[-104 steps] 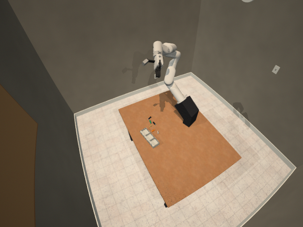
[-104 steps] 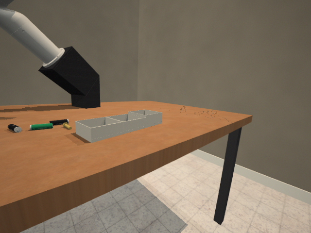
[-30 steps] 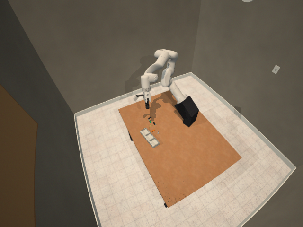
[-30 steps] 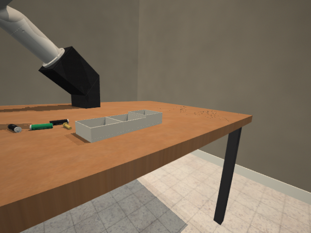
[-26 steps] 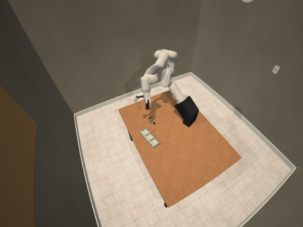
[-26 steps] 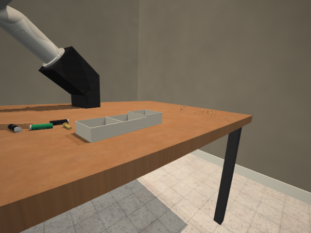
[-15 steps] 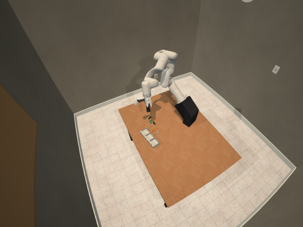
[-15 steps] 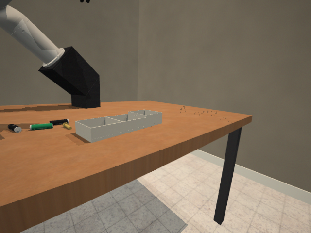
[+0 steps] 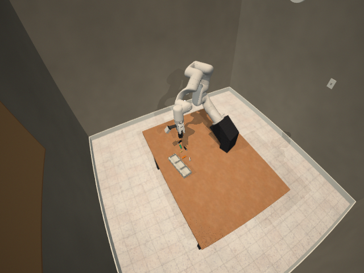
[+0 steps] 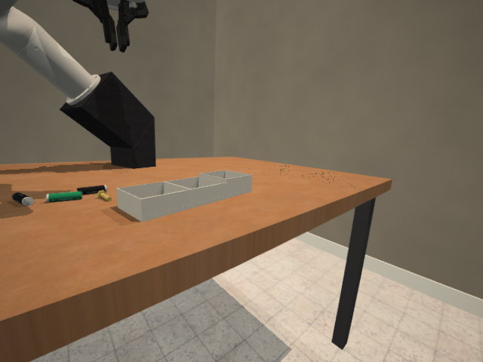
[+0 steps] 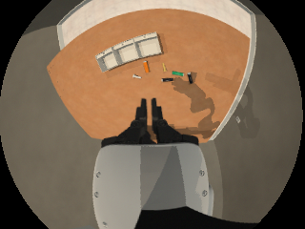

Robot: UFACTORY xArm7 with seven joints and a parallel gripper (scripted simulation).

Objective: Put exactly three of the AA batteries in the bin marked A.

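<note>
The brown surface (image 9: 229, 182) (image 10: 272, 202) (image 11: 95, 95) carries the row of bins (image 9: 180, 165) (image 10: 167, 206) (image 11: 128, 52), their letters illegible. The claw (image 9: 180, 136) (image 10: 118, 48) (image 11: 149, 105), narrow and empty, hangs above. Beside the bins, on the surface, lie the green battery (image 9: 180, 146) (image 10: 64, 196) (image 11: 177, 73) and two black batteries (image 9: 185, 148) (image 10: 92, 189) (image 11: 167, 80), probably the AAs. For a sound pick, the claw should widen, align across one battery's length, descend vertically and avoid nudging its close neighbours.
</note>
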